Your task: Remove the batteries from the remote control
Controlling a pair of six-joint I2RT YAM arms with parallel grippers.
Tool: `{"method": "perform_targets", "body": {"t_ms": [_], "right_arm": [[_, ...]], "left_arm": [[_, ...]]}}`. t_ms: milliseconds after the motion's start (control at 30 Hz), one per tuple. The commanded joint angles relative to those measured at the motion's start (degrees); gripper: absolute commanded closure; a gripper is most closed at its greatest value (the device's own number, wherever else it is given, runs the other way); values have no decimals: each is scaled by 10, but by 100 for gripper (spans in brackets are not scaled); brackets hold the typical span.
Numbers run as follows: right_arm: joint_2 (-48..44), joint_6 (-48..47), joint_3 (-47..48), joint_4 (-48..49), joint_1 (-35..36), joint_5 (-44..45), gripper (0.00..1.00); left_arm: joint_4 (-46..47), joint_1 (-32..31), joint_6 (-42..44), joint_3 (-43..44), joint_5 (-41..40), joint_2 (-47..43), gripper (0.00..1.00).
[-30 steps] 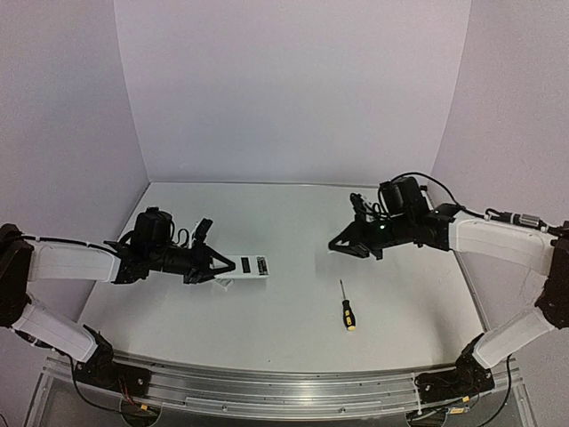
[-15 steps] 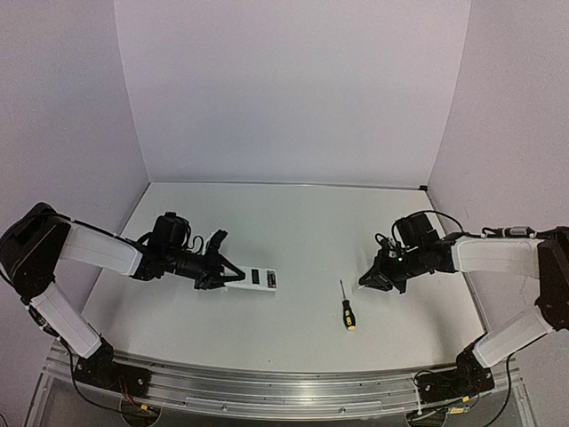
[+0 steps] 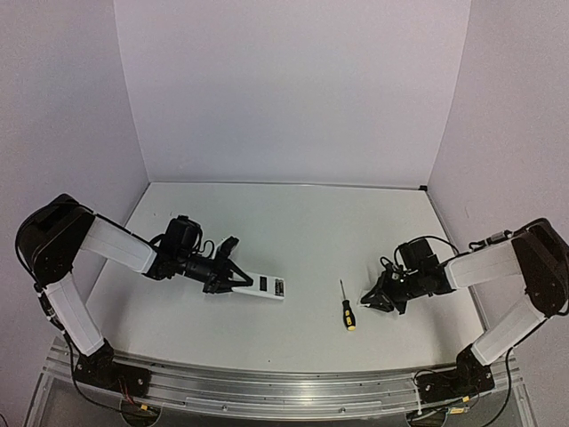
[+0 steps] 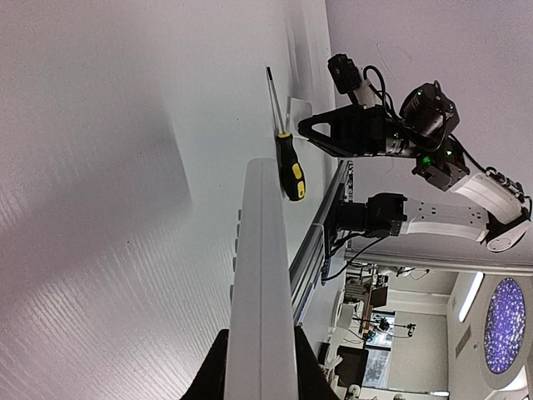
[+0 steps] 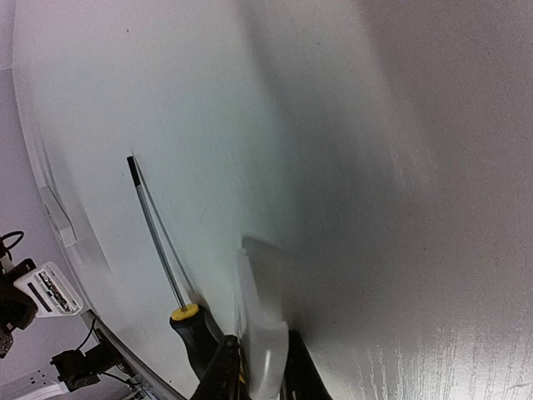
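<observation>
Though the table spreads wide, my left end effector is clamped on the remote, lower left of centre; the screwdriver lies lower right; the right end effector straddles a white cover, grip I cannot tell.

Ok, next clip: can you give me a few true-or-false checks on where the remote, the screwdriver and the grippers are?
The left gripper holds the white remote. True.
The right gripper holds the screwdriver. False: it lies on the table beside that gripper.
A small white piece sits between the right gripper's fingers. True.
The screwdriver lies left of the remote in the overhead view. False: it lies to its right.
</observation>
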Motion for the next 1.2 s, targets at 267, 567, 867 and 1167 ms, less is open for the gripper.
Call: {"method": "perform_targets", "body": {"t_ms": [267, 567, 867, 1167], "right_arm": [[-140, 8, -34, -158, -6, 99, 60], [-276, -64, -3, -296, -6, 136, 14], [-288, -90, 7, -313, -6, 113, 12], [-287, -85, 9, -315, -4, 86, 12]], "left_arm": [[-91, -10, 82, 130, 73, 80, 100], [-251, -36, 179, 251, 95, 169, 100], [-447, -51, 298, 387, 71, 251, 88], [-503, -50, 305, 442, -43, 256, 36]]}}
